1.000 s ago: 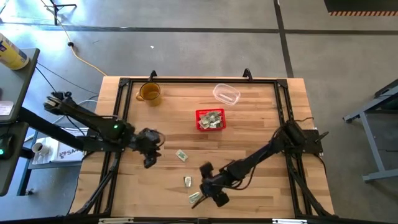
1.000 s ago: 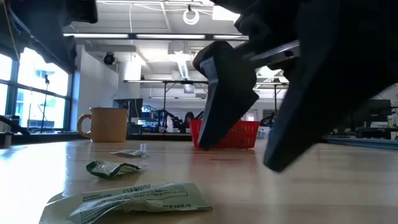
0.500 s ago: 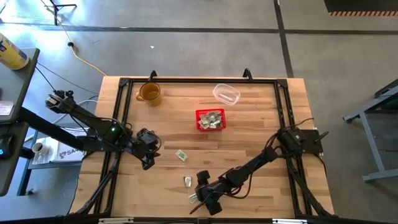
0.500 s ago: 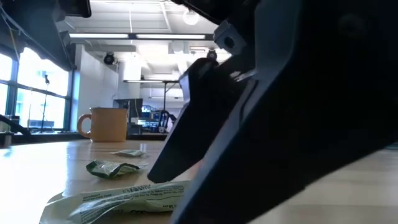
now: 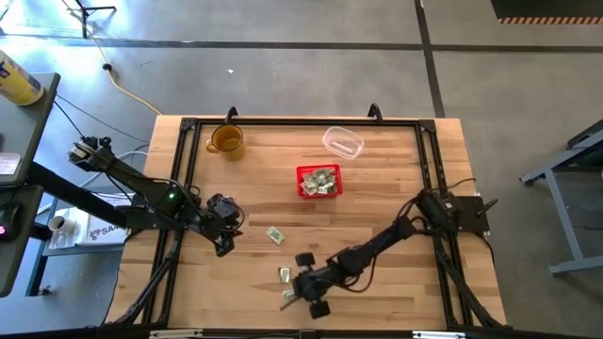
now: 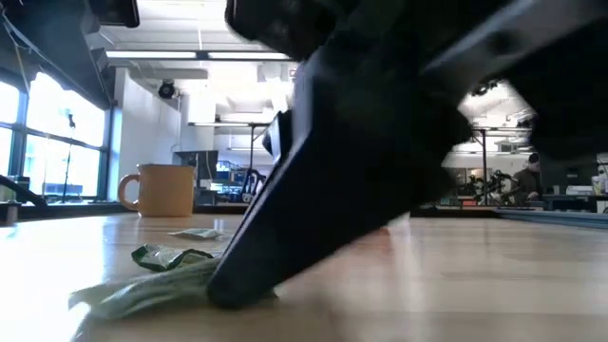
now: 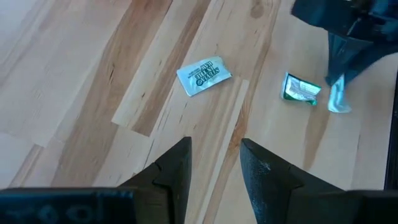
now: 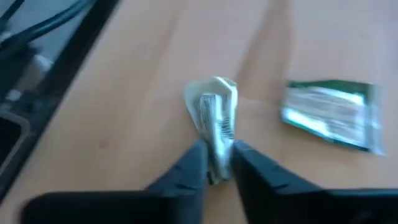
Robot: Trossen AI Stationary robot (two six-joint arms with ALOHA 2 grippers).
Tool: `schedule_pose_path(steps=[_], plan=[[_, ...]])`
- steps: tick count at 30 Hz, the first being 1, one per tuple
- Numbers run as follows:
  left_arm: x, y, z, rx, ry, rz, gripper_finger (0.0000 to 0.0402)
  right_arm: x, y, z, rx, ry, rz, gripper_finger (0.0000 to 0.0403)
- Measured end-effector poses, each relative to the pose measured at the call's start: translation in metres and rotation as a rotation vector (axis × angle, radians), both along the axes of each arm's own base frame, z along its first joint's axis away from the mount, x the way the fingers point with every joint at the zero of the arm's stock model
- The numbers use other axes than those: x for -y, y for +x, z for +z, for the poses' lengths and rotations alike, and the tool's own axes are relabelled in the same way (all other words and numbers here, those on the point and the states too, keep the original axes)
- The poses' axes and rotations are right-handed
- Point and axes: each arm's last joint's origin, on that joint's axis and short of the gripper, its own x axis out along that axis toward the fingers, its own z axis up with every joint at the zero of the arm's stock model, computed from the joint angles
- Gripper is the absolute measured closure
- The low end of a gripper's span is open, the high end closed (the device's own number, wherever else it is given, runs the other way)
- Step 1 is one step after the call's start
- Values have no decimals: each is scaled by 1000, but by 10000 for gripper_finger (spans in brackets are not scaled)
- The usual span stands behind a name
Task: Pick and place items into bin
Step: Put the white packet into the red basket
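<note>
Surface: wooden table (image 5: 377, 202) in a black frame, on grey concrete floor.
Right gripper (image 8: 214, 163): low at the table's near edge, fingers nearly closed, pinching a crumpled sweetener packet between the tips.
Hidden: in the low view the right arm fills most of the frame and blocks the red basket; much of the pinched packet shows left of the fingertip.
Left gripper (image 7: 214, 158): hovers over the left side of the table, fingers apart, holding nothing.
Loose packets: a flat packet (image 7: 203, 75) and a folded green packet (image 7: 301, 90) lie apart.
Writing: large print on the flat packet, 'Stevia In The Raw'.
Red basket (image 5: 319, 181): mid-table, sweetener packets inside, between the clear container (image 5: 343, 142) and the grippers.
Amber mug (image 5: 226, 139): far left corner.
</note>
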Motion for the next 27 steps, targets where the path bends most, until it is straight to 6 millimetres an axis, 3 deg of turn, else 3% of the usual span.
schedule_pose_path(steps=[3, 8, 13, 18, 23, 27], plan=[[0, 0, 0, 1, 1, 1, 231, 20, 3, 6, -47, -17, -86, 391], [-1, 0, 0, 12, 20, 16, 231, 63, -8, 33, -158, -227, -234, 395], [-2, 1, 1, 34, 60, 47, 231, 102, -28, 79, -220, -407, -322, 396], [-3, 3, 0, 44, 113, 47, 231, 162, -43, 115, -265, -540, -518, 396], [-13, 17, -10, -37, 96, 33, 231, 227, -46, 128, -299, -531, -641, 394], [-27, 36, -21, -76, 66, 31, 231, 259, -43, 122, -341, -231, -560, 381]])
